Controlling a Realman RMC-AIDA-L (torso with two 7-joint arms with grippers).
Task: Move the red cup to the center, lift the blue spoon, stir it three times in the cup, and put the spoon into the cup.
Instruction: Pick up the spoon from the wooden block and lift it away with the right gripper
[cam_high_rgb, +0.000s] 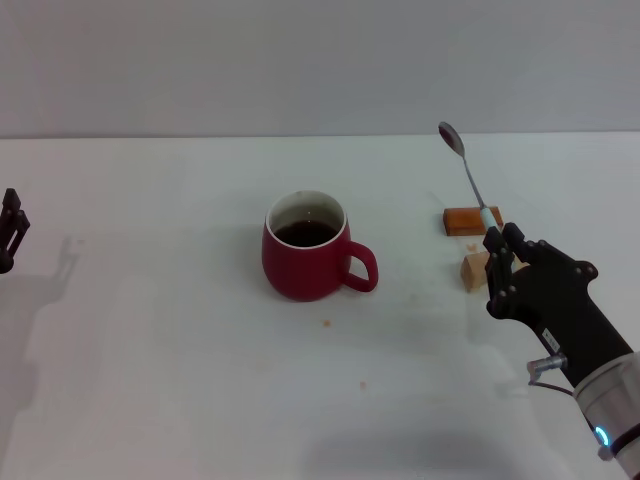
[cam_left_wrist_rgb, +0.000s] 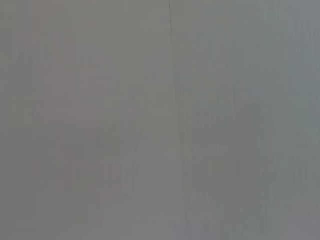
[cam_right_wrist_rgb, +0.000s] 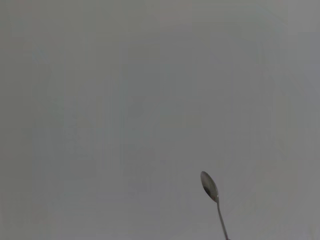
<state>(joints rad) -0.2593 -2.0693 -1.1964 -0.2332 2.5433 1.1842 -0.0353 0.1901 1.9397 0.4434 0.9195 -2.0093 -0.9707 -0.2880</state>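
The red cup stands upright near the middle of the white table, handle toward my right, with dark liquid inside. My right gripper is shut on the pale handle of the blue spoon, holding it in the air to the right of the cup. The spoon points up and away, its metal bowl at the top. The right wrist view shows only the spoon's bowl and neck against a blank grey surface. My left gripper sits at the far left edge of the table.
An orange-brown block and a tan wooden block lie on the table just behind and beside my right gripper. A few small crumbs dot the table in front of the cup. The left wrist view shows only a plain grey surface.
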